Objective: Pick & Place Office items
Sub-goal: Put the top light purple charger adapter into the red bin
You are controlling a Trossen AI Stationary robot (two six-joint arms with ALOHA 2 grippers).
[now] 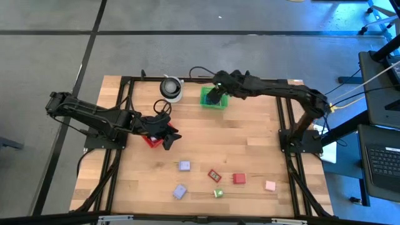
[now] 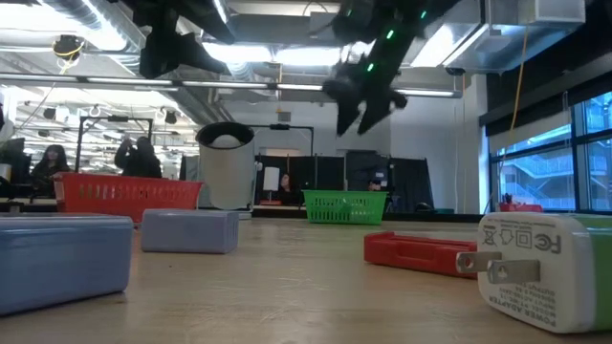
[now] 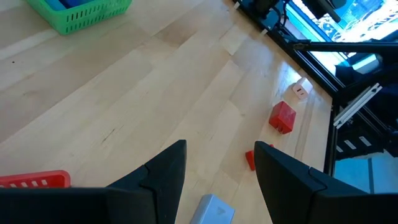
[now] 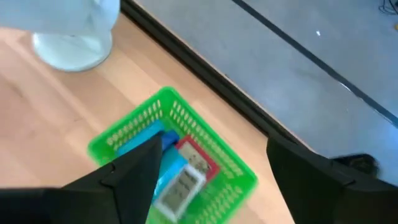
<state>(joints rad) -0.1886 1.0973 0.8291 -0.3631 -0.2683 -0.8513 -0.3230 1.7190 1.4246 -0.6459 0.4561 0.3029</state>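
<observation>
Several small office items lie on the near half of the table: two lavender blocks [image 1: 184, 165] [image 1: 179, 191], two red pieces [image 1: 214, 175] [image 1: 239, 179], a green one [image 1: 218, 193] and a pink one [image 1: 270, 185]. My left gripper [image 3: 222, 149] hangs open above the table beside the red mesh basket [image 1: 150, 140], with nothing between its fingers. My right gripper [image 4: 214, 180] is open above the green basket [image 4: 174, 112], well clear of it in the low view [image 2: 359, 105]. Blue, red and pale pieces [image 4: 180, 183] show inside that basket.
A white cup with a dark rim [image 1: 171, 89] stands at the far edge, left of the green basket. Black frame rails [image 1: 284, 119] run along the table's left and right sides. Bare wood [image 1: 231, 137] lies between the baskets and the scattered items.
</observation>
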